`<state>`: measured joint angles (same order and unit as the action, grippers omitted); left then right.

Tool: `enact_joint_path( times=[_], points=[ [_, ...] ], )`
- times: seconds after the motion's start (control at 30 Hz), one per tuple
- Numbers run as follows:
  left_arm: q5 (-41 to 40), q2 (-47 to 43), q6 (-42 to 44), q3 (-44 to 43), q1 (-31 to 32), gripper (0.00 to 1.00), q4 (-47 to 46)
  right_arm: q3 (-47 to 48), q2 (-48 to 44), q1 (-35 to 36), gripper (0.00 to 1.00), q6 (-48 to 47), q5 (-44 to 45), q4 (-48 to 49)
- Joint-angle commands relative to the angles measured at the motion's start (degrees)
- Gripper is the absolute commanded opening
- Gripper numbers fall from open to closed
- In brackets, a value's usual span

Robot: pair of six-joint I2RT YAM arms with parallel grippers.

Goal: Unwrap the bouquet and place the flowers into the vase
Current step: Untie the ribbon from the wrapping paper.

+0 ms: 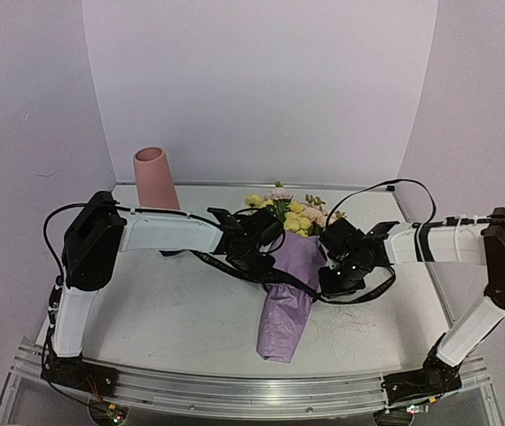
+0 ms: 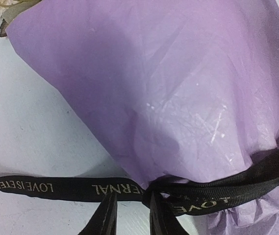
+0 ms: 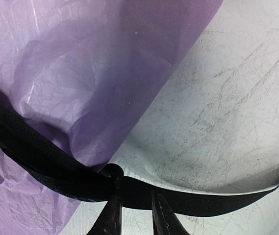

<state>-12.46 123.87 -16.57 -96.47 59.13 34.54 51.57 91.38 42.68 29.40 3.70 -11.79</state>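
Tug ribbon (image 2: 56,186) ends outward evenly, sparing bouquet (image 1: 289,284) paper (left gripper (image 2: 132,201), right gripper (image 3: 134,201) jaws close-set at ribbon; clamped or not, cannot tell).

the left arm (image 1: 168,232) and right arm (image 1: 447,244) have white links and black joints. black cables (image 1: 409,181) loop alongside. the fingers (image 2: 106,218) taper, black.

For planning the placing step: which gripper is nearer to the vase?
The left gripper, on the side of the bouquet facing the vase; the right gripper is on its other side.
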Motion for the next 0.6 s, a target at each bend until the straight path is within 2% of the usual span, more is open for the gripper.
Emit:
enact_joint_path(
  times=[0.0, 0.1, 0.27, 0.33, 0.57],
  points=[
    [-1.7, -3.3, -1.2, 0.9, 0.0, 0.24, 0.7, -0.3, -3.6, 0.0, 0.24, 0.6, 2.0, -3.5],
    [4.1, -4.3, 0.3, 0.8, 0.1, 0.25, 0.5, 0.2, -4.3, 0.0, 0.25, -1.0, 1.3, -3.6],
    [9.3, -5.7, 3.7, -0.7, 0.2, 0.42, 0.3, 2.3, -4.7, 0.0, 0.30, -5.2, -2.2, -2.4],
    [11.2, -5.7, 5.6, -1.1, 0.2, 0.46, 0.2, 3.3, -4.2, 0.0, 0.31, -6.3, -3.1, -2.2],
    [10.4, -2.8, 8.5, -4.6, 0.2, 0.46, 0.5, 6.5, -0.5, 0.0, 0.32, -7.3, -9.2, 0.1]
  ],
)
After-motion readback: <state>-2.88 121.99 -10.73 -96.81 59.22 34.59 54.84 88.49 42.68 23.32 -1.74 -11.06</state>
